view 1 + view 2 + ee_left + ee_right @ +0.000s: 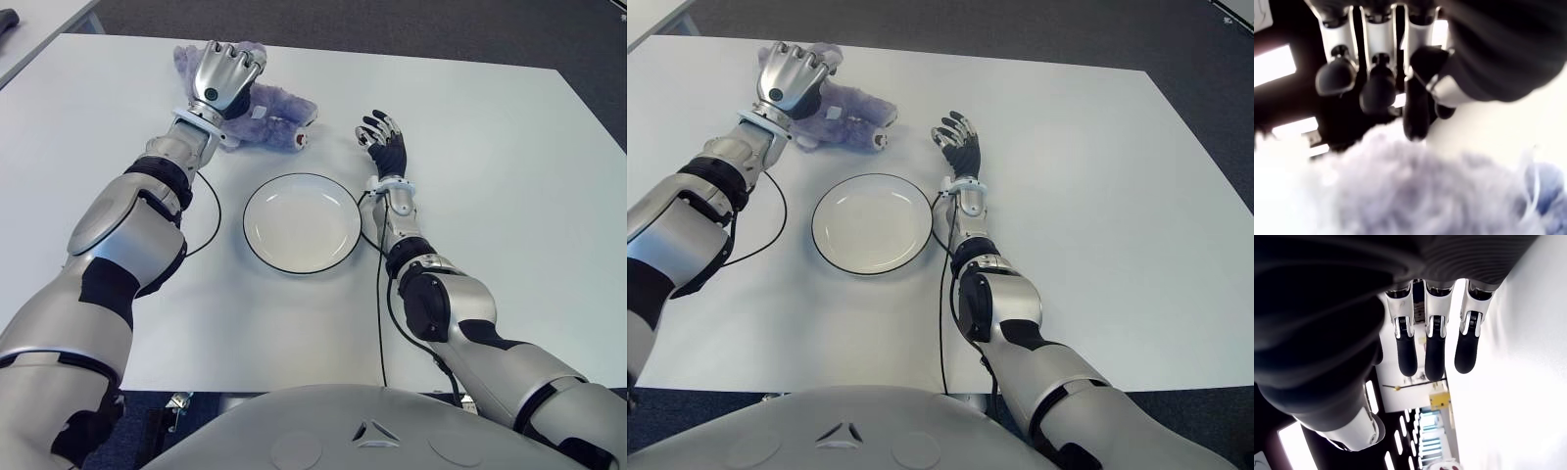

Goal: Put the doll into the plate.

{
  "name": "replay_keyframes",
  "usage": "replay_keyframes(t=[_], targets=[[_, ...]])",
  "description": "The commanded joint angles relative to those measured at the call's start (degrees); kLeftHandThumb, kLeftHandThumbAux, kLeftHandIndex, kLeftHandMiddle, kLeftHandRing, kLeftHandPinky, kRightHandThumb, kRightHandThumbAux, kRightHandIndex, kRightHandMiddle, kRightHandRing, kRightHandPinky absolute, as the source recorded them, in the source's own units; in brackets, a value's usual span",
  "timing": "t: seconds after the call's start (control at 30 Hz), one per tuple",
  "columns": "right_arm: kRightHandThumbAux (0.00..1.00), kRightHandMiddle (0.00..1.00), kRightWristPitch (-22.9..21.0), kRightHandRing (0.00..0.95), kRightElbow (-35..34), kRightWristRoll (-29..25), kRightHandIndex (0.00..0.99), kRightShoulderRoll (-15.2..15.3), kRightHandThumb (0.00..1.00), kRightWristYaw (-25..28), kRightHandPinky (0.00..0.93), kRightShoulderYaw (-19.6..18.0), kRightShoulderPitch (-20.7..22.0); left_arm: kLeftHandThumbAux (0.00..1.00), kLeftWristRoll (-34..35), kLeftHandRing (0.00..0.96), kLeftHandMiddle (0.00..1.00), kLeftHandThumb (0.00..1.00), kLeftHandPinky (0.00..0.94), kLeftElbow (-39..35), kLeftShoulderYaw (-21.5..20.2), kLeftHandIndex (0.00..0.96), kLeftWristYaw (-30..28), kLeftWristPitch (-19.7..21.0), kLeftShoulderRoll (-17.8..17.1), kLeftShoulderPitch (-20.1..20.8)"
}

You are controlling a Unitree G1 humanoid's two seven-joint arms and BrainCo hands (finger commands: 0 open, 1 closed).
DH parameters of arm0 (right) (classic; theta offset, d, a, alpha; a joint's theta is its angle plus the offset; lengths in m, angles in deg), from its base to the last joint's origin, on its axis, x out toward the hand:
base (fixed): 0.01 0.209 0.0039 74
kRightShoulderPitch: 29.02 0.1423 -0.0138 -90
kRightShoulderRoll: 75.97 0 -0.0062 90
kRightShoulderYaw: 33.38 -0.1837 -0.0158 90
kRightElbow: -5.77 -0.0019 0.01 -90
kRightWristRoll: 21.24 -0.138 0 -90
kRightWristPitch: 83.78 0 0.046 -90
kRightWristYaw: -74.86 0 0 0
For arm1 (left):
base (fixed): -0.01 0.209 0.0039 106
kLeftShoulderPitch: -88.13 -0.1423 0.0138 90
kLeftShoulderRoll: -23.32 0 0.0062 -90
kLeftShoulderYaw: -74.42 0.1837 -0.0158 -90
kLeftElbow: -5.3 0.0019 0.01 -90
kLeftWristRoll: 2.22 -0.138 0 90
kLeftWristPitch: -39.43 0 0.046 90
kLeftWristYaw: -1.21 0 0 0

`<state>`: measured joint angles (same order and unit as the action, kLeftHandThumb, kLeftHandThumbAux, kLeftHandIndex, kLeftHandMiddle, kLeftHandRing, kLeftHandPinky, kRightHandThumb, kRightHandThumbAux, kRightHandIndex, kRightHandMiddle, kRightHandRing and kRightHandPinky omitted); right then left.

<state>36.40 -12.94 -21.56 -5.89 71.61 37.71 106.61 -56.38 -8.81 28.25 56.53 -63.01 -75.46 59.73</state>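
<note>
Left eye view: the left hand (227,76) is stretched out over the far left part of the white table (509,176), its silver back turned up and its fingers bent down over the purple plush doll (269,113). The doll lies on the tabletop beyond the plate (302,222), its fuzzy body partly hidden under the hand and a pale-tipped limb sticking out toward the right. The left forearm runs up from the near left edge, elbow bent, wrist near the doll's nearer side.

The left wrist view shows the dark fingertips (1377,90) curled down just above the lilac fur, the thumb close to the pile; the fingers are above the doll's top, but whether they actually press and grip it cannot be told, as the contact is blurred.

The plate is white with a dark rim, round, and sits at the middle of the table, nearer the robot than the doll, with nothing in it. A thin black cable (211,211) loops on the table between the left forearm and the plate.

The right hand (384,137) shows just right of the plate's far edge, forearm lying along the plate's right side, palm facing up. In the right wrist view its fingers (1434,355) are straight and parted, holding nothing
</note>
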Motion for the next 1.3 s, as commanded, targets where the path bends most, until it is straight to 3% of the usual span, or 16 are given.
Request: replay_keyframes(t=[0.03,0.13,0.2,0.4,0.7,1.0,1.3], targets=[[0.84,0.247,-8.1,0.259,6.9,-0.1,0.174,-2.3,0.367,-0.9,0.269,-0.3,-11.6,0.504,-1.1,0.418,0.323,0.548,0.48,-0.5,0.6,0.21,3.1,-1.7,-0.6,-1.9],[0.841,0.246,-8.2,0.258,6.9,-0.1,0.174,-2.3,0.364,-0.9,0.267,-0.3,-11.5,0.453,-0.9,0.356,0.268,0.452,0.435,-0.2,0.4,0.14,3.1,-1.2,-0.4,-2.0],[0.838,0.247,-8.3,0.258,6.9,-0.2,0.175,-2.4,0.365,-1.0,0.275,-0.3,-11.5,0.374,-0.7,0.22,0.162,0.437,0.263,0.0,0.2,0.047,2.9,-0.1,-0.1,-2.2],[0.83,0.241,-8.4,0.252,6.9,-0.2,0.173,-2.5,0.359,-1.1,0.266,-0.3,-11.4,0.29,-1.0,0.094,0.071,0.398,0.106,0.2,0.4,0.0,3.7,2.0,-0.2,-1.9],[0.838,0.242,-8.1,0.251,6.9,-0.2,0.178,-2.6,0.357,-1.0,0.269,-0.2,-11.5,0.242,0.4,0.002,0.001,0.361,0.024,0.0,-0.9,0.0,4.4,0.4,-0.7,-1.9],[0.835,0.25,-8.1,0.262,6.9,-0.3,0.177,-2.8,0.368,-1.0,0.282,-0.3,-11.4,0.198,1.0,0.0,0.0,0.343,0.0,0.2,-1.9,0.0,3.3,-0.8,-1.1,-1.6],[0.838,0.248,-7.9,0.259,6.9,-0.6,0.179,-2.9,0.368,-0.7,0.276,-0.5,-11.4,0.166,1.3,0.0,0.0,0.33,0.0,0.7,-2.2,0.0,-4.7,-0.8,-1.6,-0.6]])
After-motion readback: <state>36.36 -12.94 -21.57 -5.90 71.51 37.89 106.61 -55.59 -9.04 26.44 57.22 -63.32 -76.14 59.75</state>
